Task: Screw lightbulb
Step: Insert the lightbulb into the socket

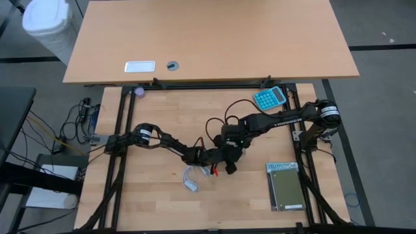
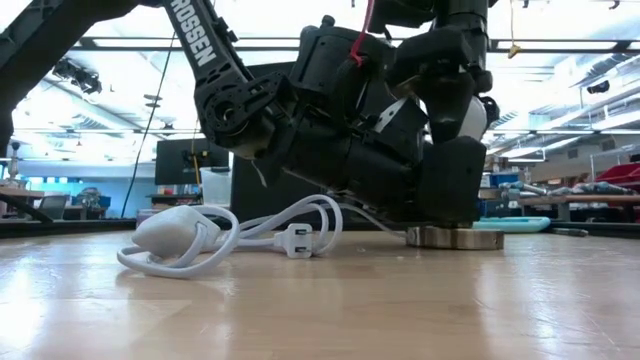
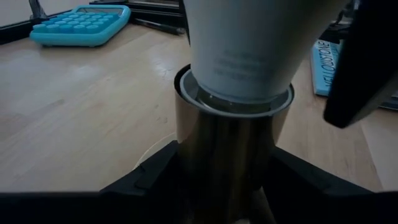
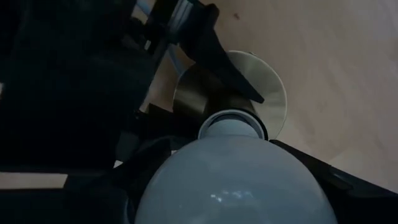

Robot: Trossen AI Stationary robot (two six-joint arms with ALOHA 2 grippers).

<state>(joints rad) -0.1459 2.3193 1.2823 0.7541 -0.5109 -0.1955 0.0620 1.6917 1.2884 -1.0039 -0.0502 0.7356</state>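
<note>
Both dark arms meet near the middle of the pale wooden table. The left gripper is clamped on the dark brassy cylindrical lamp socket, one finger on each side of the barrel, steadying it on its round metal base disc. The small white pear-shaped lightbulb stands upright with its neck entering the socket's mouth; its screw base is hidden inside the collar. The right gripper is around the lightbulb's globe from above, fingers part open. The step in hand appears to be threading: the bulb is seated but how far it has turned in cannot be told. The next move likely calls for gripping the globe and rotating the right wrist about the socket's axis with light downward pressure while the left grip resists the twist, then releasing and re-gripping. A coiled white cable with plug lies beside the socket; a teal calculator and a green booklet lie well apart.
</note>
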